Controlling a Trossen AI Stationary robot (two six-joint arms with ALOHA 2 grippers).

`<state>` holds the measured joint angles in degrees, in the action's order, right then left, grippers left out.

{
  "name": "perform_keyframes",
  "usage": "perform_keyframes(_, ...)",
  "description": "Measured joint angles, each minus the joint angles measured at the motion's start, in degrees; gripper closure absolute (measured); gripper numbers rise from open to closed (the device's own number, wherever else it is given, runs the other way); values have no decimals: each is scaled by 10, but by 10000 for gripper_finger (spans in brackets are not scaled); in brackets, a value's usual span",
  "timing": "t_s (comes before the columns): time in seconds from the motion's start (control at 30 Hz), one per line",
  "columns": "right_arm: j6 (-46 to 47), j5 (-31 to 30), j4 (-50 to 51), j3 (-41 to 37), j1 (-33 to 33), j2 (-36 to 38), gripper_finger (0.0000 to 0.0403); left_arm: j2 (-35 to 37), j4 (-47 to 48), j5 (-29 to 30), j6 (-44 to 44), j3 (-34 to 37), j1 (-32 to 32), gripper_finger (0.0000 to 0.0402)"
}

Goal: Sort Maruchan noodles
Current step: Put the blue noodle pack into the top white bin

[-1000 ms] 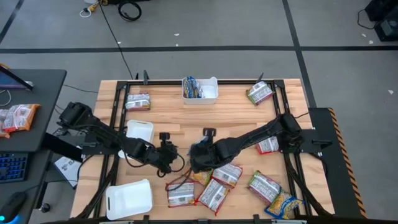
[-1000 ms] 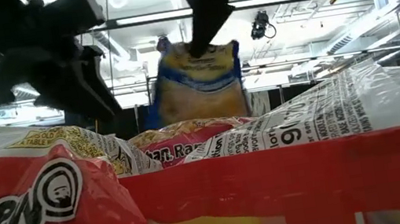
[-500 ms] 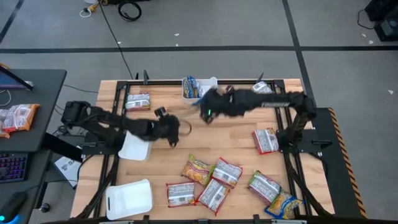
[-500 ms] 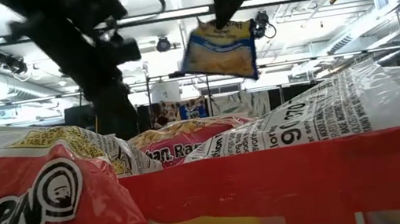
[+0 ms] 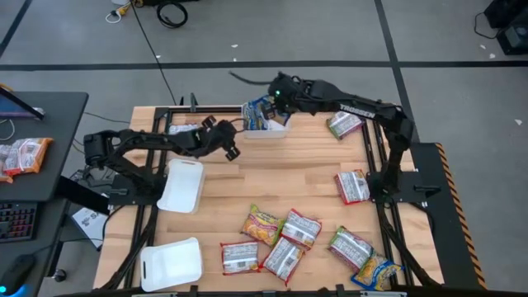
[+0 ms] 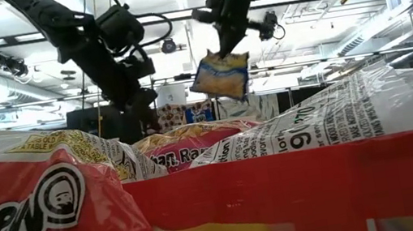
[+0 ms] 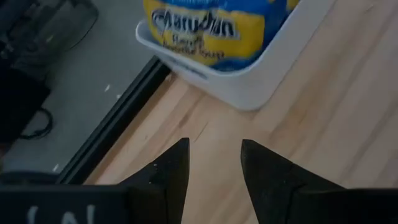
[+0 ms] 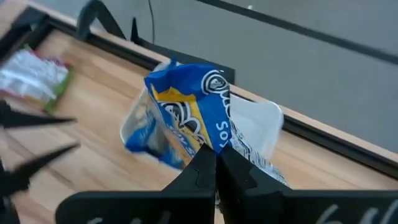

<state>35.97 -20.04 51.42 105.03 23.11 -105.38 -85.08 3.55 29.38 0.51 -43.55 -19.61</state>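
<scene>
I had the right gripper (image 8: 214,163) pinched on the blue packet's (image 8: 193,118) top edge; it hung limp and crinkly, light enough for an edge grip. A second earlier it was mid-table; now it dangled over the white tray (image 5: 276,128). The left gripper (image 7: 213,168), fingers apart and empty, hovered just beside that tray.

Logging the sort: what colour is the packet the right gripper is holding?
Blue and yellow packet with white lettering, clearest in the right wrist view.

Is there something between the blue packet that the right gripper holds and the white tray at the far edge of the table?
Nothing visible. The right gripper holds the blue-and-yellow crinkly noodle packet directly over the white rectangular plastic tray, which already holds a blue packet.
</scene>
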Motion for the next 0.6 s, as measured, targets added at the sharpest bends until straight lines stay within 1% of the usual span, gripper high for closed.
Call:
perform_keyframes(0.07,3,12,-11,0,16,-12,397,0,-15,-18,5,0,-6,251)
perform_keyframes(0.13,22,13,-14,0,26,-24,397,0,-23,-23,7,0,-9,251)
perform_keyframes(0.3,73,-11,-14,0,28,-40,397,0,-36,-23,48,0,-12,251)
perform_keyframes(0.47,165,-39,-18,-4,27,-42,397,0,-54,-23,51,0,-12,251)
perform_keyframes(0.6,237,-44,-13,-7,23,-42,397,0,-57,-23,51,0,-12,251)
